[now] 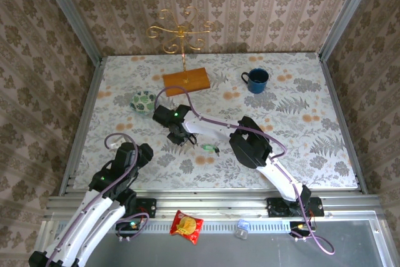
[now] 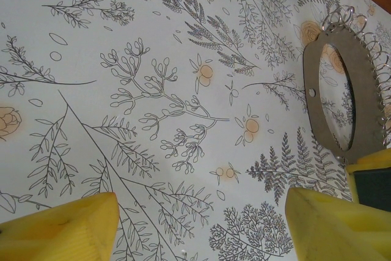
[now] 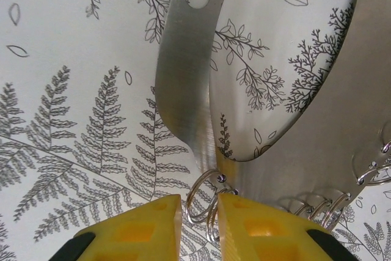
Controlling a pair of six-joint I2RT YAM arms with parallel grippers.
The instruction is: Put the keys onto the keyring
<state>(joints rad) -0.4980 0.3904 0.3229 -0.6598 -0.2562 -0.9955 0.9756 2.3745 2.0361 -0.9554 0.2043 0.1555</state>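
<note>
Keyring [image 3: 183,90], a wide flat grey band bent into a hoop, lies on the flower-printed tablecloth [image 2: 153,90] a little toward 9 o'clock of the table's middle, under the tip of the right arm. In the right wrist view the band curves from 12 o'clock down to 6 o'clock, with a punched hole near its top end. The right gripper [image 3: 200,227] sits at its lower edge with the yellow fingers drawn close together. A small wire ring [image 3: 209,221] hung on the band stands in the narrow gap between them, but whether they actually pinch it I cannot tell. More wire rings [image 3: 321,209] line the band's edge toward 4 o'clock. The left gripper [image 2: 201,230] stands with its fingers spread wide and nothing between them, above bare cloth. From its camera the hoop lies at 2 o'clock, apart from the fingers. In the top view the green key [image 1: 208,147] lies on the cloth near the right gripper, at 4 o'clock from it, off the hoop. The dark bit just beside it is too small to make out. A patterned green bowl [image 1: 143,100] sits at 10 o'clock of the table, a wooden stand [image 1: 185,81] at 12 o'clock and a blue mug [image 1: 256,80] at 1 o'clock.
</note>
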